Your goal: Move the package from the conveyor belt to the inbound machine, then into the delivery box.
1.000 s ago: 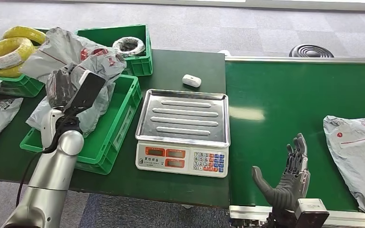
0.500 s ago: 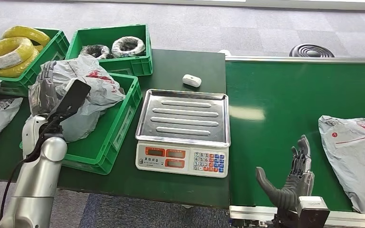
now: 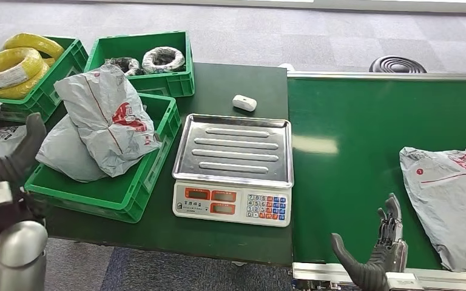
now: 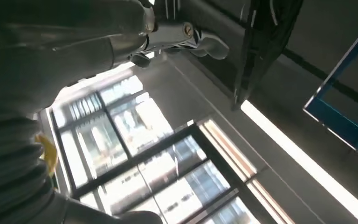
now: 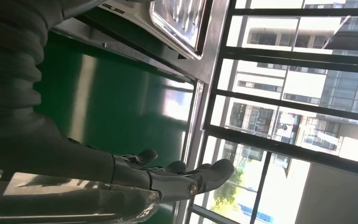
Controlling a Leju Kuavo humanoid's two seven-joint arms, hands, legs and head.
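Grey package (image 3: 446, 203) lying on green conveyor belt (image 3: 352, 151), right of frame; scale (image 3: 233, 167) at centre bare. Right hand (image 3: 376, 257) empty, fingers spread, lower right. Left hand (image 3: 6, 163) lower left, grasp unclear. Green crate (image 3: 158, 151) upper left holding bagged parcels (image 3: 103, 115). All moving of this package seemingly ahead.

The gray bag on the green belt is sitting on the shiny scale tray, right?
Not quite. In the head view the scale tray holds nothing. The gray bag is on the green belt, off to the right of the scale, to the right of the right robot hand.

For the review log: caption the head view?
Right hand open beside grey package on conveyor belt; scale bare.
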